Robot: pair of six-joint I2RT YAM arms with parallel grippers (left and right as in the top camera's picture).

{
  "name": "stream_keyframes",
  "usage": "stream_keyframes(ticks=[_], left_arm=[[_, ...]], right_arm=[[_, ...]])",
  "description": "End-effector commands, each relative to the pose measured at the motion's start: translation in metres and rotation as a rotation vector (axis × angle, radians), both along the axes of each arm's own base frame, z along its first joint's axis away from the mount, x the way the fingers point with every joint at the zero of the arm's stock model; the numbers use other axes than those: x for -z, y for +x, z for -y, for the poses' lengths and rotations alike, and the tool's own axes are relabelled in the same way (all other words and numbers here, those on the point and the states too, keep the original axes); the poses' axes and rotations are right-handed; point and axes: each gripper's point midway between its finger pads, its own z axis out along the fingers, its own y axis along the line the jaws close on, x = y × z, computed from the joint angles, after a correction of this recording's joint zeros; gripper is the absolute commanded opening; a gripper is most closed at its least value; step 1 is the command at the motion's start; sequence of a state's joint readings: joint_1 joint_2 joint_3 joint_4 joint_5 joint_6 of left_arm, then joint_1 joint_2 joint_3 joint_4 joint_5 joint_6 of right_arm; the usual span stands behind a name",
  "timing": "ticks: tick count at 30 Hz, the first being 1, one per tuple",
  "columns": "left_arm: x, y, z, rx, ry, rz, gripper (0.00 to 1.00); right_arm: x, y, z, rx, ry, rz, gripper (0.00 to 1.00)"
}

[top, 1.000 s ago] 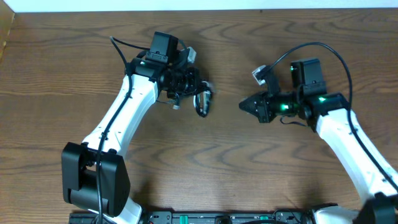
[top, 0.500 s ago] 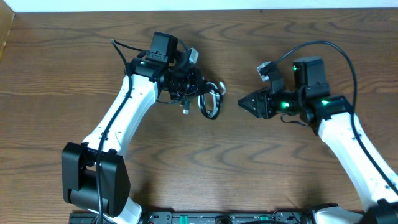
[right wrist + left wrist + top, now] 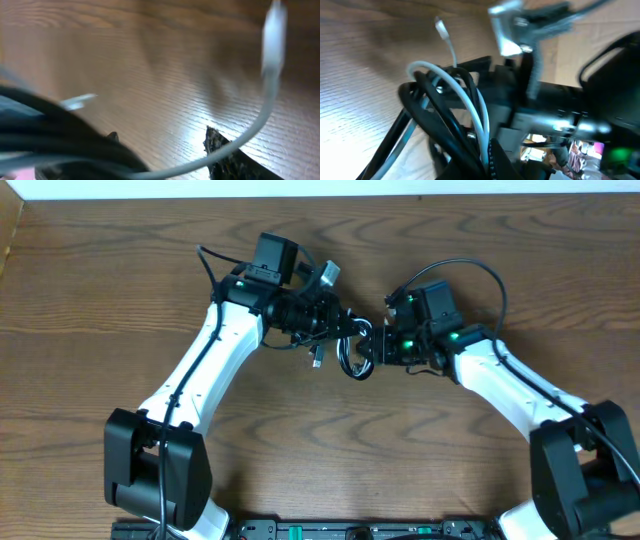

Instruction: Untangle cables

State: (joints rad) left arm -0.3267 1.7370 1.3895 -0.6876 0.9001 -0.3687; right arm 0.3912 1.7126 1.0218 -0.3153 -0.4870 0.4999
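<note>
Handing tangled cables (image 3: 352, 360) from left gripper to right | left gripper (image 3: 338, 330) clamped on the tangle, mid-table (image 3: 100, 280) | right gripper (image 3: 378, 348) jaws parted beside the loop, holding nothing | next: right grasps the tangle, left lets go.

Overhead cam: high, straight down on table (image 3: 90, 290). Wrist cams: v. close, facing each other past left gripper (image 3: 338, 332) & right gripper (image 3: 373, 350); all share cables (image 3: 352, 362) between tips.

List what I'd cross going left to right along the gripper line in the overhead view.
White left arm link → left gripper → tangled loop of thin black and white cables → right gripper → white right arm link.
</note>
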Motion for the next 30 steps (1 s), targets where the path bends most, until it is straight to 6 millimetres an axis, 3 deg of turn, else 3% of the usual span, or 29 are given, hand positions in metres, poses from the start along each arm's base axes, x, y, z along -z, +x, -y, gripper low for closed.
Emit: stream_keyframes(ticks=[1,6,10,13,17,21,26,30], left_arm=[[-0.031,-0.006,0.010,0.059,-0.127,0.046,0.07],[-0.060,0.005,0.003,0.078,-0.278,0.097,0.07],[-0.062,0.015,-0.013,0.036,-0.291,0.093,0.07],[-0.062,0.021,-0.021,0.012,-0.288,0.099,0.07],[-0.051,0.034,-0.036,-0.051,-0.219,0.124,0.07],[-0.036,0.039,-0.043,-0.099,-0.128,0.113,0.07],[-0.015,0.028,-0.028,-0.079,-0.011,0.104,0.07],[0.006,0.024,-0.012,-0.066,0.133,0.143,0.07]], right_arm=[[0.028,0.008,0.029,0.195,-0.143,-0.078,0.50],[0.053,-0.003,0.085,0.336,-0.361,-0.163,0.49],[0.060,-0.011,0.122,0.407,-0.442,-0.229,0.44],[0.060,-0.012,0.137,0.403,-0.444,-0.248,0.38],[0.057,-0.010,0.132,0.265,-0.351,-0.229,0.33],[0.048,-0.013,0.113,0.103,-0.235,-0.190,0.31],[0.047,-0.014,0.107,0.077,-0.219,-0.185,0.30],[0.034,-0.006,0.091,0.048,-0.118,-0.139,0.33]])
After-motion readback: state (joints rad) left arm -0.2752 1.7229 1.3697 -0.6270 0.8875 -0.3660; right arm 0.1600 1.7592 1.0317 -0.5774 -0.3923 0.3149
